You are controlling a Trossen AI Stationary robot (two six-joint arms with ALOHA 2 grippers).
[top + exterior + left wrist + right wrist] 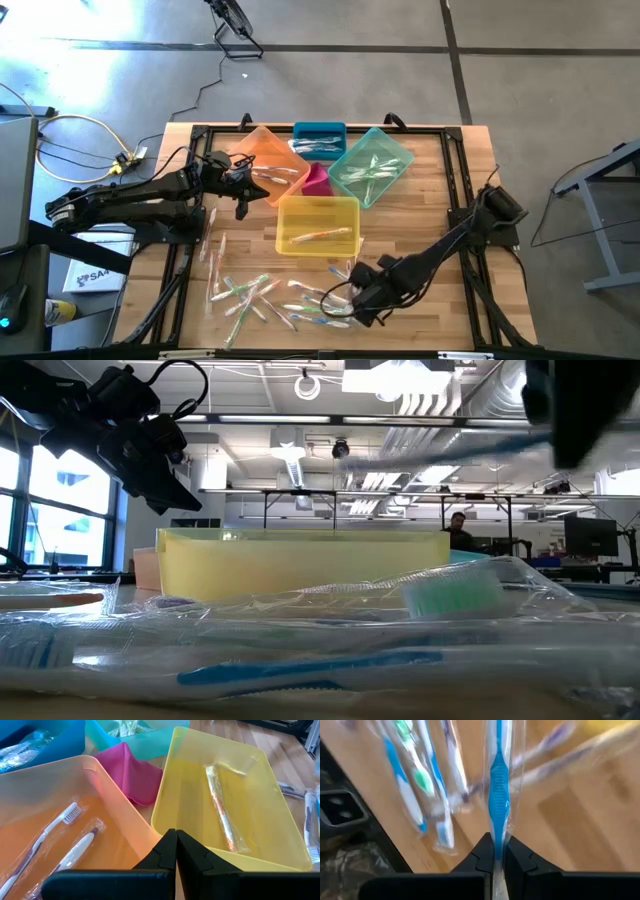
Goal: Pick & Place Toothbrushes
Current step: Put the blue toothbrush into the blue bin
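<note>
At six o'clock above the table (450,180), over loose toothbrushes (250,295), the right gripper (495,852) is pinching a blue brush (497,785) mid-handle; light, stiff, its wrapper looking slippery. At nine o'clock, the left gripper (176,845) is hanging closed, empty.

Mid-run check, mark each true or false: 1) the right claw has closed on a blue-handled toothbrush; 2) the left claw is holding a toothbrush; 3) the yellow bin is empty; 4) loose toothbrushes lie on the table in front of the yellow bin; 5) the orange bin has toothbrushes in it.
1) True: the right claw is shut on a blue-handled toothbrush.
2) False: the left claw is shut with nothing in it, over the orange bin.
3) False: the yellow bin holds one wrapped toothbrush.
4) True: the loose toothbrushes lie there.
5) True: two wrapped brushes show inside.
</note>
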